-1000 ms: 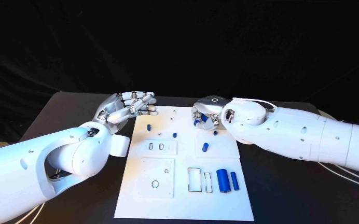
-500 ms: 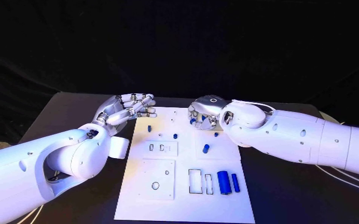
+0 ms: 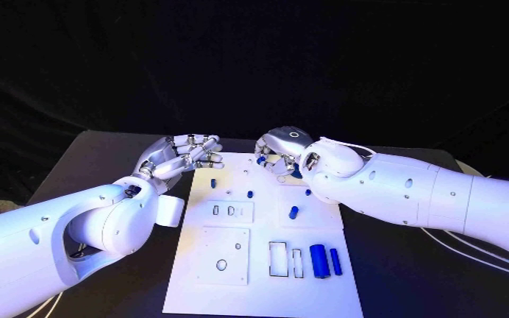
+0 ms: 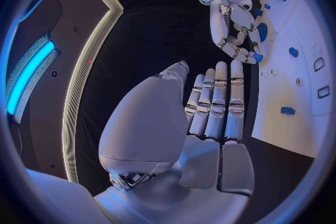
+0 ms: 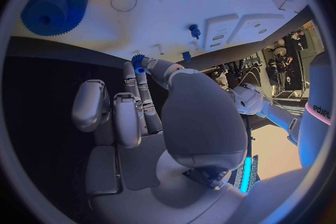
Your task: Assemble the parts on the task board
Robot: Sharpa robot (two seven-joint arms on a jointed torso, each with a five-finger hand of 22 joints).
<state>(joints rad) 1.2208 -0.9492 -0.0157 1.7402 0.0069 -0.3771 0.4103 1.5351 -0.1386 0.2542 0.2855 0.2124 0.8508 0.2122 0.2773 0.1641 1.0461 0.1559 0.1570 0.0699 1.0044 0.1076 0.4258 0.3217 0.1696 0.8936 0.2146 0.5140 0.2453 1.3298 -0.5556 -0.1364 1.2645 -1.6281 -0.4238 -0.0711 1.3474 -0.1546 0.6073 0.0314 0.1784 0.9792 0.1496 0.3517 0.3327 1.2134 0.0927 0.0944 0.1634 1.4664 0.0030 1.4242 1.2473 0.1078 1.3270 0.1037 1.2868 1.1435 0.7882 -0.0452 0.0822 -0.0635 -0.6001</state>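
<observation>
My right hand [image 3: 278, 157] hovers over the far edge of the task board [image 3: 263, 288], at about 12 o'clock on the plate. In the right wrist view its fingertips [image 5: 139, 65] pinch a small blue toothed piece [image 5: 138, 60], which I take for a little gear; the left wrist view shows blue bits among those same fingers. A bigger blue gear [image 5: 54, 4] lies flat on the board nearby. My left hand [image 3: 180, 154] hangs off the board's 10 o'clock corner, fingers straight and side by side, holding nothing.

I judge the small gear stiff, light plastic, easily dropped or twisted, so I'd keep the pinch across its toothed rim. The blue cylinder [image 3: 316, 260] and slimmer blue peg [image 3: 335, 261] at 5 o'clock look smooth and may roll; I'd grip those mid-length.
</observation>
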